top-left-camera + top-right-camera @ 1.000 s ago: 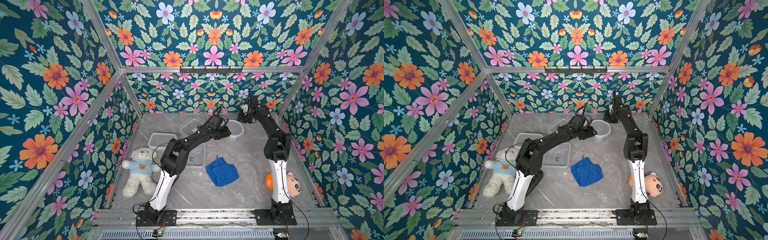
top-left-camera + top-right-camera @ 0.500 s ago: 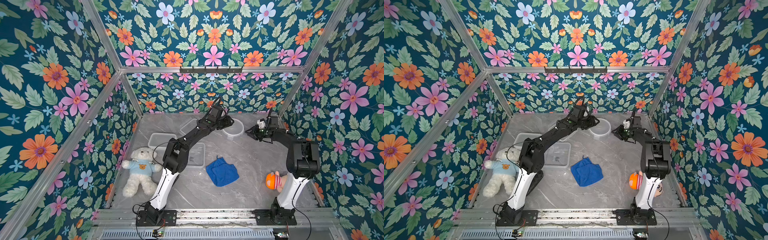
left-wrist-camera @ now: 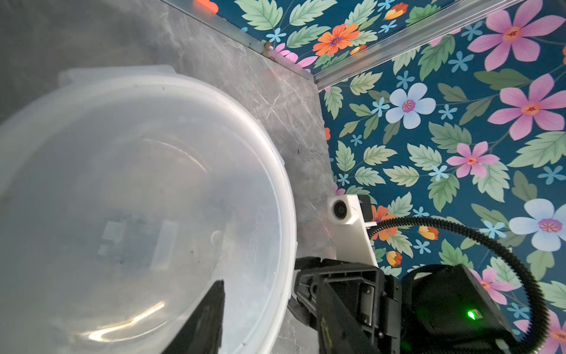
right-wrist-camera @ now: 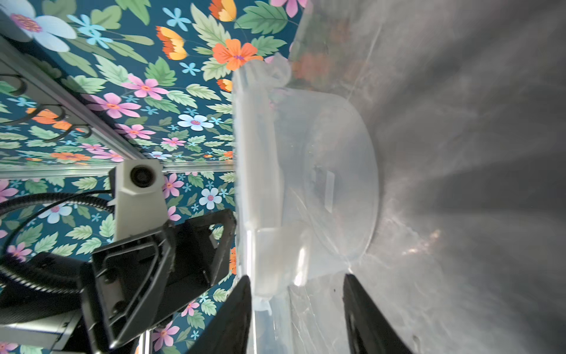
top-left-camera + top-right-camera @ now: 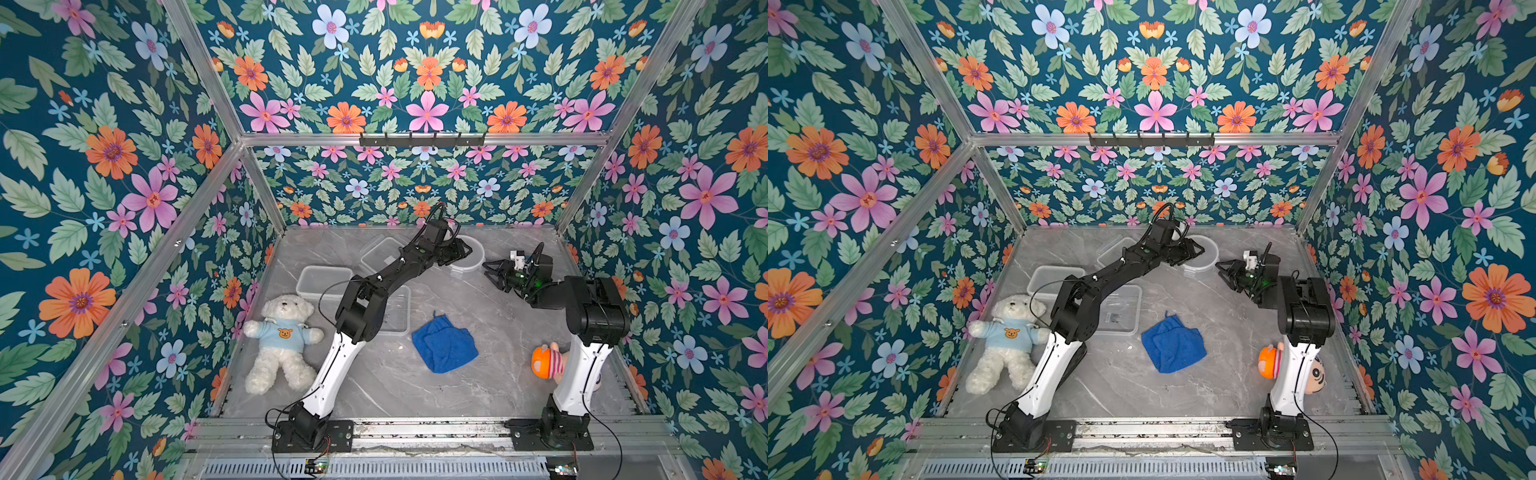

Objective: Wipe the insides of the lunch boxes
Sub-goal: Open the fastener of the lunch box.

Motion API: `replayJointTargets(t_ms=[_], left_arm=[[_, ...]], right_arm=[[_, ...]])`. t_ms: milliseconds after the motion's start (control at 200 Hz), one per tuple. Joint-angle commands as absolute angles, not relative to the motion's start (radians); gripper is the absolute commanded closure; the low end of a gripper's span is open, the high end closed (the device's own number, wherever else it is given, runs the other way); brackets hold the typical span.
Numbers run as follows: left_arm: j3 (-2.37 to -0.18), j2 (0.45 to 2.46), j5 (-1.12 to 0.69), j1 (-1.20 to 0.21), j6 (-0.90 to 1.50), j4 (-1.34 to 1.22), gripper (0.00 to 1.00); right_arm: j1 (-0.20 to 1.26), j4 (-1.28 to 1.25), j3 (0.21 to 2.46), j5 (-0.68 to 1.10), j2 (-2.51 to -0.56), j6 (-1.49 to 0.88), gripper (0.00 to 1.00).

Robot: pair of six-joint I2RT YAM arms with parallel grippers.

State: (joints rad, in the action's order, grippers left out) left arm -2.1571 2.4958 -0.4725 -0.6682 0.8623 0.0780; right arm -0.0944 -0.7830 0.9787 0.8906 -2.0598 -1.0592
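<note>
worktop: grey marbled worktop point(image 5: 374, 386). Nothing lying on it but the round box looks shifted over the last second, so the main news is the arms.
right arm: the big mover. The black-and-white right arm point(image 5: 598, 307) was stretched to the far edge behind the round translucent plastic lunch box point(image 5: 476, 257) a second ago. Now it's folded back low on the right.
left arm: the left arm point(image 5: 390, 274) still reaches far across the boxes. The wrist bobbed up and settled again.
square box: large square clear plastic lunch box point(image 5: 397, 311), mid-worktop, half under the left arm, same spot.
rectangular box: smaller rectangular clear plastic lunch box point(image 5: 324, 280), left of the square one, untouched.
cloth: crumpled blue cloth point(image 5: 444, 345), near-middle of the worktop, neither arm close to it.
round box: far middle, an arm tip on either side, has budged slightly back and to the left.
right gripper: the right gripper point(image 4: 295, 277) sits just right of the round box, aimed at its side. The jaws went from pressed together to spread, and there's nothing in them.
left gripper: the left gripper point(image 5: 463, 253) is at the round box's left rim, jaws apart, with one finger point(image 3: 211, 306) dipped inside. Can't tell if it's nipping the wall.
what it means: my guess is no wiping yet, since nobody holds the cloth. The right side looks free to fetch it while the left minds the round box.
</note>
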Motion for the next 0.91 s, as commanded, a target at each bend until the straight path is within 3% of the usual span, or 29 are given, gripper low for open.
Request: replayJointTargets(t_ms=[0,365,725,900], left_arm=[[-2.154,2.514,-0.466,-0.669,0.872,0.121,0.5],[-2.145,2.546,-0.471,-0.668,0.887,0.114,0.51],[-2.128,2.557,-0.471,-0.669,0.888,0.112,0.51],[-2.108,2.56,-0.472,-0.669,0.891,0.106,0.51]], right_arm=[[-0.093,-0.941,0.978,0.901,-2.075,-1.118,0.49],[-0.078,-1.123,1.019,0.903,-2.186,-1.235,0.47],[-0.061,-1.229,1.036,0.911,-2.221,-1.292,0.69],[-0.061,-1.129,1.006,0.902,-2.178,-1.237,0.73]])
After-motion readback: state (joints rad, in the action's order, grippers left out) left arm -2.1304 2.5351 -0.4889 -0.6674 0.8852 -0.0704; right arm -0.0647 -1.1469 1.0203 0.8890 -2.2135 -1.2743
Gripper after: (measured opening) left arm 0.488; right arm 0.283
